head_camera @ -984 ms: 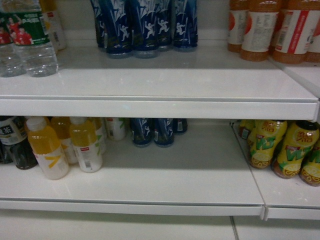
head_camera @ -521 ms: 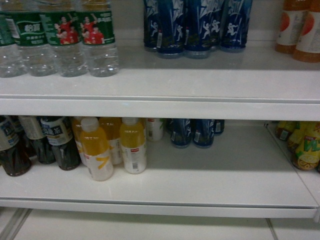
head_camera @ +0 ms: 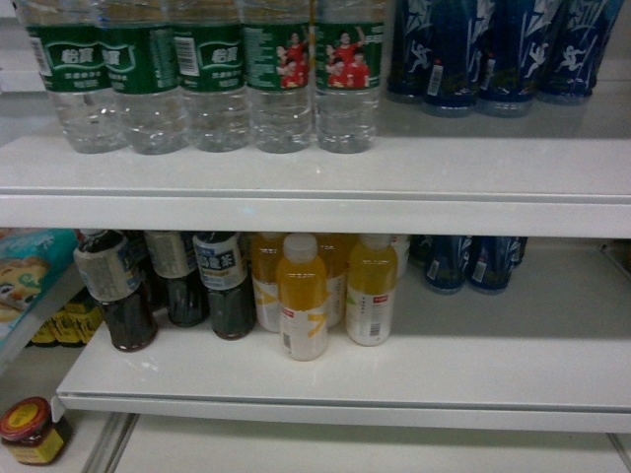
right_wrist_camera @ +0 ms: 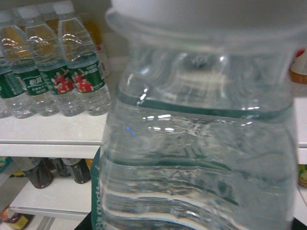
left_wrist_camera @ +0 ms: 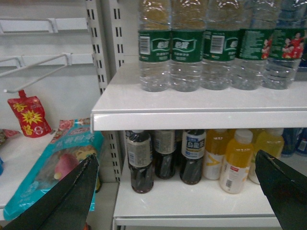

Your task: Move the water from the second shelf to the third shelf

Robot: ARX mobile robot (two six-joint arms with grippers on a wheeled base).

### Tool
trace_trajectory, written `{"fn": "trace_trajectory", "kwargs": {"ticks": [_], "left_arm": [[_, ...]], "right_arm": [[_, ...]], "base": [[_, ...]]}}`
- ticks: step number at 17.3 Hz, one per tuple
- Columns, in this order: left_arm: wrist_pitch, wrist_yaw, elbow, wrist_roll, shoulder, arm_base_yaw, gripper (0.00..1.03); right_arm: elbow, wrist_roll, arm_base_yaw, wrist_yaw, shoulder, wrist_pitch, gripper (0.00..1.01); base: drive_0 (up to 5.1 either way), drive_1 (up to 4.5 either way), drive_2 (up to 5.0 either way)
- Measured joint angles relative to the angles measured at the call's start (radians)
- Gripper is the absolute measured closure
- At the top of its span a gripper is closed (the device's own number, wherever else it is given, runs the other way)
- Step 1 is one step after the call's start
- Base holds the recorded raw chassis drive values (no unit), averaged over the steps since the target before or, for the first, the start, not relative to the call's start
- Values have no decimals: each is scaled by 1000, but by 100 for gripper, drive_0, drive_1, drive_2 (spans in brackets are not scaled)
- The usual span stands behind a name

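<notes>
Gleaming white shelf [head_camera: 325, 177], bottled water [head_camera: 347, 79]

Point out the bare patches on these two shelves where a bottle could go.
Lower white shelf: bare along its front and right of the yellow juice bottles, before the dark blue bottles. Upper white shelf: a bare front strip; its back row of clear green-labelled water bottles is crowded.

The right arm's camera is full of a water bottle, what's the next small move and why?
Probably keep moving left along the shelves with the right arm's water bottle. The bottle fills the right wrist view, so it seems to be held, and dark fingertips just show at the bottom; the shelf above already carries the row of water.
</notes>
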Motion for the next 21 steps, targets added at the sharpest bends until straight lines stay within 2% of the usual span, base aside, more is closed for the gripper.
{"fn": "trace_trajectory", "kwargs": {"ticks": [14,18,21], "left_arm": [[-4,0,0,0,0,0,5],[-2,-2,0,0,0,0,5],[-3,-3,0,0,0,0,5]], "right_arm": [[0,0,0,0,0,4,59],[0,1,6,-13,0,0,59],[0,0,4,-4,0,-1,59]], "base": [[-494,249,249],[0,0,0],[0,0,0]]}}
